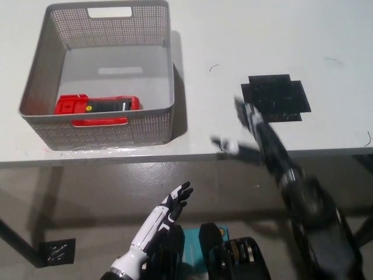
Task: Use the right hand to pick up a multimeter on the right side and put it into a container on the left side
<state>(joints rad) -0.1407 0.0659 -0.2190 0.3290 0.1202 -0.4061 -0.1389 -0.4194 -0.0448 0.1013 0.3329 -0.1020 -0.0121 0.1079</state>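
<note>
Already the red multimeter (97, 106) lies flat inside the grey perforated container (157, 70), pressed close to the near wall and toward its left end, so the placing part of the task looks done; lying low on the floor of the basket, it is kept in by the walls around it. That container sits on the left part of the white desk (245, 35), its near wall just behind the desk's front edge. To the right, a black patch (275, 97) lies on the desk surface with nothing on it, presumably marking where the meter was to be taken from. The black right hand (256, 131) shows as a motion-blurred streak across the desk's front edge, just in front of that patch, well apart from the container; it carries nothing that can be seen, and its fingers look spread, though the blur makes this uncertain. A plausible reading is that the arm is being drawn off the desk because its work is over. The white left hand (166, 213) rests below the desk edge at the lower left, fingers extended and slightly apart, holding nothing and taking no part.
</note>
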